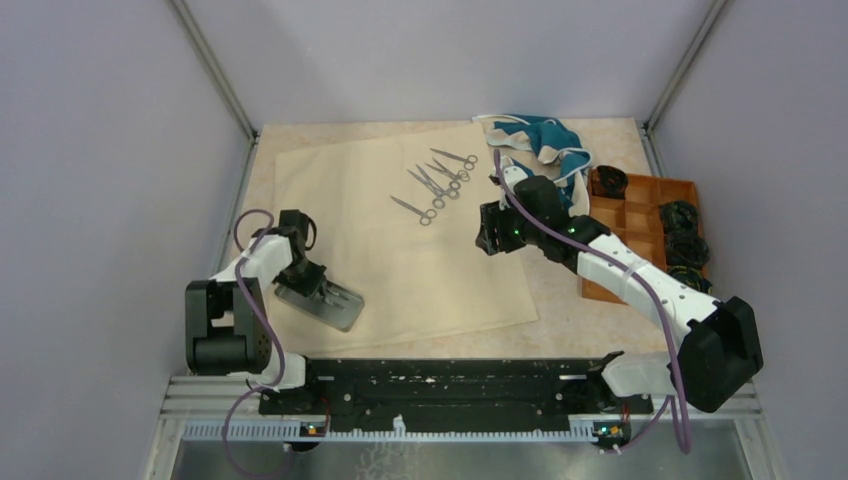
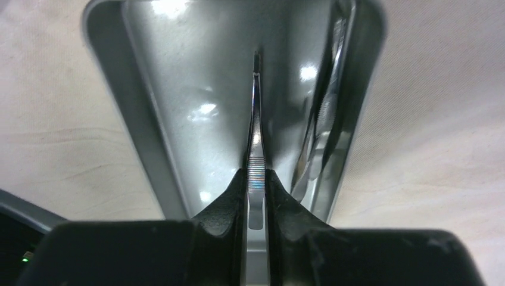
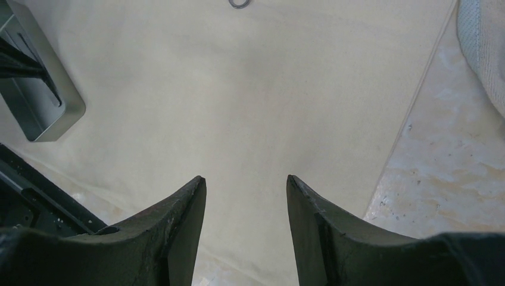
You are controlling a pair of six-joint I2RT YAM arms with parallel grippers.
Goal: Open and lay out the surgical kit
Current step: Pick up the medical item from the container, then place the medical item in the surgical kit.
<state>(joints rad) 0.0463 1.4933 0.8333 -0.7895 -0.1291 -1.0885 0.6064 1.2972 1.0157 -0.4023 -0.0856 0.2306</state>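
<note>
The left pincer (image 2: 256,174) is clenched on the ribbed grip of thin silver steel tweezers (image 2: 256,119). Their tips reach ahead into the small rounded-corner steel tray (image 2: 178,89). The right pincer (image 3: 246,182) is released and empty above the beige cloth wrap (image 3: 238,107), with silver ring-handled scissors (image 1: 437,182) ahead of it.

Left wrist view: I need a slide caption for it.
Left gripper closed on thin silver tweezers inside a rounded-corner rectangular steel tray resting on beige cloth wrap.

Top view looks down from behind over the whole bench (image 1: 570,310); left wrist view sits close over the steel tray (image 2: 178,89), which the higher right wrist view also catches
</note>
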